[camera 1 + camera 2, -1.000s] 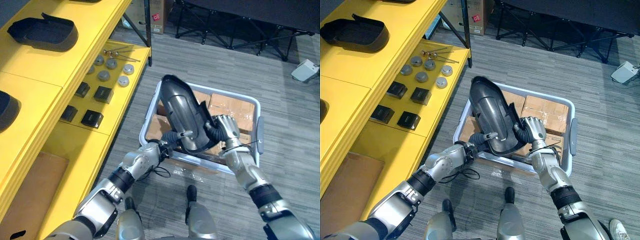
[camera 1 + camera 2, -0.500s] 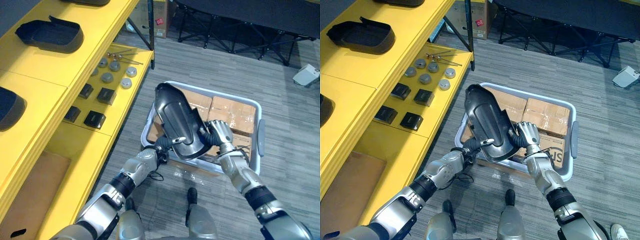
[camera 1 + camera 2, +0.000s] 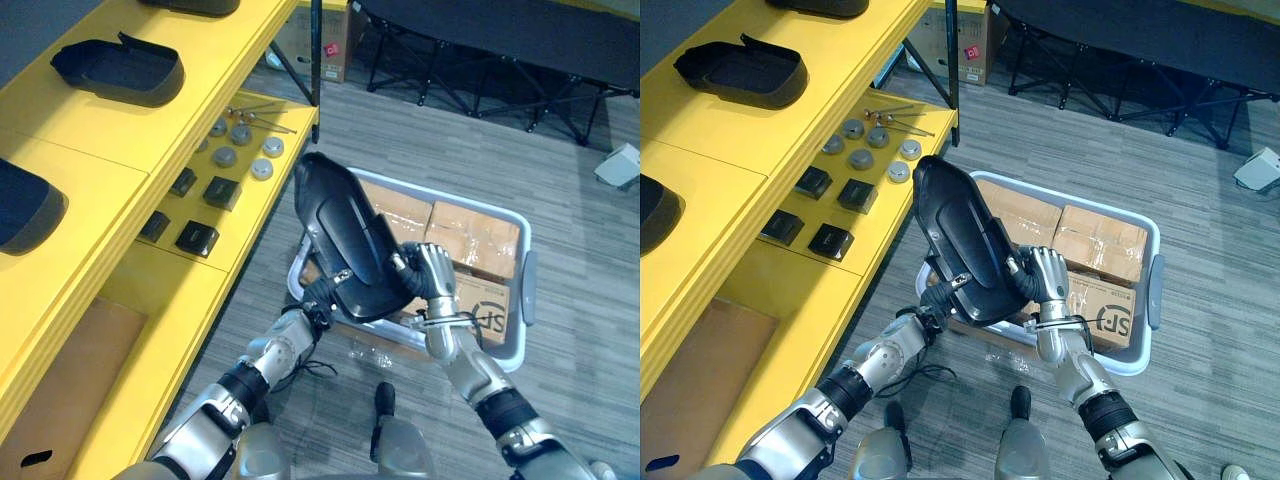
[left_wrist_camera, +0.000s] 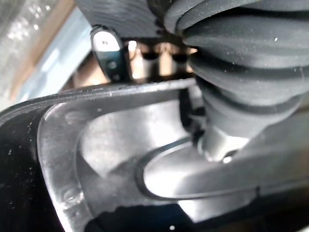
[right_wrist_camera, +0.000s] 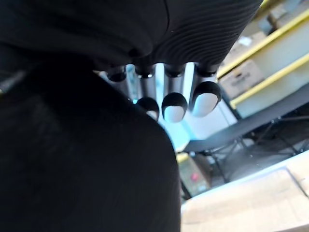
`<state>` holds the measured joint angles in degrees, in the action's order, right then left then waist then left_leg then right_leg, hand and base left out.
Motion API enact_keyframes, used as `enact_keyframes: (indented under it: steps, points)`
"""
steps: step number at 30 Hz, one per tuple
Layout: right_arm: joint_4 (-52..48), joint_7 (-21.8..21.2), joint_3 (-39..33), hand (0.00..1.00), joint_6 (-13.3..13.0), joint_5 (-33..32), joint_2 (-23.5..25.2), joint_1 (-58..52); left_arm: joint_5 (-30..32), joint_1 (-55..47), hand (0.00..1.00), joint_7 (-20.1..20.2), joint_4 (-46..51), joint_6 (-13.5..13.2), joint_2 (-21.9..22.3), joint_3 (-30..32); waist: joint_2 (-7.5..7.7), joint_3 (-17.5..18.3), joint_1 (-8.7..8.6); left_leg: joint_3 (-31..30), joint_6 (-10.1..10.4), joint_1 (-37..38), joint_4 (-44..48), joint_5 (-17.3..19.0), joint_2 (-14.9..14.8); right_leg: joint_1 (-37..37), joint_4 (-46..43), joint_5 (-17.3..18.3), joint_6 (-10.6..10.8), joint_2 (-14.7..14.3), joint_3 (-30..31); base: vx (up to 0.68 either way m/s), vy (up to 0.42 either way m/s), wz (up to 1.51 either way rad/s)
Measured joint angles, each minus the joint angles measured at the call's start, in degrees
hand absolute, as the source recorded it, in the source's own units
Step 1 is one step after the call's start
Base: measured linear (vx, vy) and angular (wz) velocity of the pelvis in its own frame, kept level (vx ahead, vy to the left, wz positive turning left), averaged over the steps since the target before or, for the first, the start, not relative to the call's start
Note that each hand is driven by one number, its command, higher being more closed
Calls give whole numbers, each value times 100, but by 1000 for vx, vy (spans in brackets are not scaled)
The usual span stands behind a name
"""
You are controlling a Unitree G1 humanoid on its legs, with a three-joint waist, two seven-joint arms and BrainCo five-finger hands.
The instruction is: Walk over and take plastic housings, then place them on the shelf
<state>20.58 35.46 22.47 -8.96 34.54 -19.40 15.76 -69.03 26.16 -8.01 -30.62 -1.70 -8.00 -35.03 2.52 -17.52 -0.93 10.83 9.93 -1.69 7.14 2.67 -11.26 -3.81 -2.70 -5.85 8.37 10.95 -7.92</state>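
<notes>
The left hand [image 3: 937,297] clasps the near end of the housing [image 3: 960,235], thumb on its upper face, fingers beneath. The right hand [image 3: 1048,276] grips the housing's right edge with curled fingers. Between them the dark housing is held tilted, far end up, above the bin [image 3: 1070,187], which holds cardboard boxes [image 3: 1102,243]. To the left, on the yellow shelf [image 3: 700,200], lie black blocks [image 3: 830,241], metal discs [image 3: 861,159] and, farther off, a second housing [image 3: 740,70]
</notes>
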Motion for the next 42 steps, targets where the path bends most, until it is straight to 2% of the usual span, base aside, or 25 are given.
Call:
enact_keyframes:
  steps: [6, 7, 13, 16, 20, 23, 25, 26, 27, 28, 30, 31, 35, 38, 42]
  points:
    - [-134, 93, 142, 100, 57, -255, 29, -103, -18, -198, 100, -35, 2, -639, 140, -39, 30, 20, 21, 55, 8, 210, -187, -72, 18, 118, 29, 9, 5, 5, 6, 0, 4, -3]
    - [-195, 104, 146, 0, 65, -330, 36, -139, -18, -226, 100, -35, 2, -771, 179, -40, 32, 20, 26, 66, 11, 275, -260, -97, 25, 146, 32, 20, 12, 6, 7, 0, 0, 0]
    - [-350, 401, 271, 0, 65, -612, 213, -394, -19, -451, 100, -34, 3, -1152, 305, 10, 40, 33, 28, 78, 10, 370, -373, -129, 40, 199, 39, 52, 33, 13, -3, 0, 0, 0]
    - [-353, 725, 328, 0, -28, -769, 449, -592, 78, -598, 100, -118, 23, -1312, 431, 125, 88, 109, 30, 83, 10, 381, -423, -135, 44, 198, 62, 54, 36, 13, -10, 13, 4, 0]
    - [-483, 1018, 337, 0, -259, -1218, 649, -891, 656, -749, 100, -590, 387, -1284, 662, 448, 149, 229, 37, 107, 11, 486, -472, -136, 50, 298, 134, 55, 38, 12, -12, 18, 6, -1]
    - [-932, 1045, 219, 0, -687, -1704, 791, -1218, 1536, -766, 100, -988, 901, -1165, 742, 644, 160, 340, 35, 119, 12, 507, -486, -134, 49, 327, 172, 49, 45, 11, -11, 0, 1, -2]
    - [-1436, 806, 118, 0, -1069, -2200, 850, -1634, 2437, -773, 100, -1312, 1285, -1048, 857, 987, 152, 453, 33, 185, 12, 592, -511, -122, 46, 403, 253, 30, 67, 3, 16, -12, 3, -10]
    - [-1571, 735, 87, 0, -1164, -2302, 873, -1714, 2753, -773, 100, -1401, 1336, -1028, 862, 1069, 149, 493, 19, 194, 12, 595, -512, -120, 46, 403, 265, 23, 66, 3, 21, -13, 4, -14]
    - [-1835, 677, -45, 0, -1369, -2368, 925, -1803, 3365, -798, 100, -1550, 1442, -981, 859, 1268, 131, 531, 4, 235, 19, 646, -527, -115, 47, 405, 271, 7, 69, -4, 41, -14, 5, -15]
    - [-2087, 618, -294, 0, -1562, -2423, 954, -1822, 3894, -846, 100, -1691, 1480, -935, 857, 1479, 107, 579, -12, 263, 20, 671, -540, -113, 47, 407, 273, 1, 73, -7, 59, -25, 4, -15]
    - [-2406, 578, -762, 0, -1740, -2476, 943, -1822, 4514, -932, 100, -1857, 1481, -891, 834, 1737, 85, 656, -15, 270, 21, 675, -546, -114, 47, 406, 291, -20, 73, -12, 64, -23, 3, -6]
    - [-2625, 563, -1218, 0, -1842, -2484, 903, -1818, 5117, -1110, 100, -2023, 1481, -903, 810, 2010, 64, 763, -17, 299, 21, 677, -554, -114, 47, 408, 344, -55, 68, -19, 83, -10, 3, -7]
    - [-2805, 321, -1964, 0, -1930, -2794, 755, -1918, 5842, -1482, 100, -2109, 1746, -1153, 594, 2465, 43, 810, -29, 392, 24, 801, -593, -112, 50, 481, 405, -92, 72, -26, 165, -16, 8, -12]
    - [-2889, -195, -2186, 0, -1926, -3615, 767, -2192, 6326, -1723, 100, -2109, 2611, -1532, 597, 2581, 37, 834, -35, 410, 29, 855, -674, -113, 67, 498, 446, -103, 77, -24, 173, -7, 3, -1]
    - [-2872, -769, -2231, 0, -1839, -4542, 968, -2586, 6736, -1996, 100, -2074, 3435, -1867, 611, 2484, -24, 990, -120, 429, 33, 856, -694, -110, 72, 497, 493, -103, 78, -23, 180, 0, 0, 0]
